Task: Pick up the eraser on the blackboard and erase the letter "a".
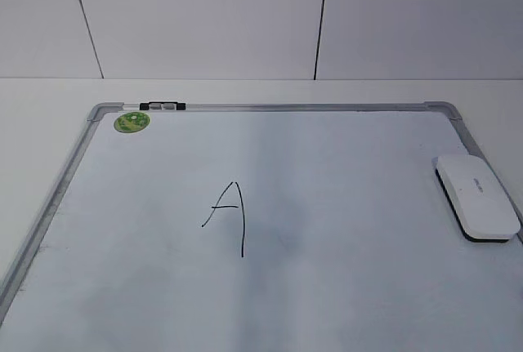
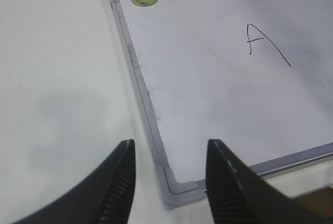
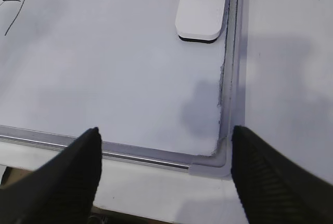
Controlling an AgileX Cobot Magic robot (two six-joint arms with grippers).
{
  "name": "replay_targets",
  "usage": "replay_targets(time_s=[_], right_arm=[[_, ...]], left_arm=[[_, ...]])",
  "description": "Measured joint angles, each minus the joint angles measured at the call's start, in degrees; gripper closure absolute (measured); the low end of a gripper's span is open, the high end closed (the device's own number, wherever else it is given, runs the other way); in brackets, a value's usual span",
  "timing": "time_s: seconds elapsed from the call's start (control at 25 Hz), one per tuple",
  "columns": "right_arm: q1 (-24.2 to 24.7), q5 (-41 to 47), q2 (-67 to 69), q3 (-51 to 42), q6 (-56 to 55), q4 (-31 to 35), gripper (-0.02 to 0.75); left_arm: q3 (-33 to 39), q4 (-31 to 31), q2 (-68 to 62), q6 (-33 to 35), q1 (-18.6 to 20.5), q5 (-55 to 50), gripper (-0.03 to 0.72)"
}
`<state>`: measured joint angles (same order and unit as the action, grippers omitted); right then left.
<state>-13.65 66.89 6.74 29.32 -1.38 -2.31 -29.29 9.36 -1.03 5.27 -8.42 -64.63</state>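
Note:
The white eraser (image 1: pixel 476 197) lies flat at the right edge of the blackboard (image 1: pixel 343 197), a white board with a grey frame. It also shows in the right wrist view (image 3: pixel 203 5), far beyond my open, empty right gripper (image 3: pixel 165 135), which hovers over the board's near right corner. My open, empty left gripper (image 2: pixel 170 148) hovers over the near left corner of the board (image 2: pixel 208 89). Only a tall angular capital "A" (image 1: pixel 229 215) shows on the board; no lowercase "a" is in view. Neither gripper shows in the exterior view.
A round green sticker (image 1: pixel 131 122) and a small black clip (image 1: pixel 162 106) sit at the board's far left corner. The board lies on a white table (image 1: pixel 49 95) with a panelled wall behind. The table's front edge shows under the right gripper.

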Motion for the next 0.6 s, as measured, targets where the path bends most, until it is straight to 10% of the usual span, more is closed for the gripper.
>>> replay_targets(time_s=[0.6], right_arm=[[0.0,-1.3,0.0,-0.2,0.0,-0.7,0.145]], left_arm=[[0.1,0.6,0.0,0.0,0.0,1.0,0.349]])
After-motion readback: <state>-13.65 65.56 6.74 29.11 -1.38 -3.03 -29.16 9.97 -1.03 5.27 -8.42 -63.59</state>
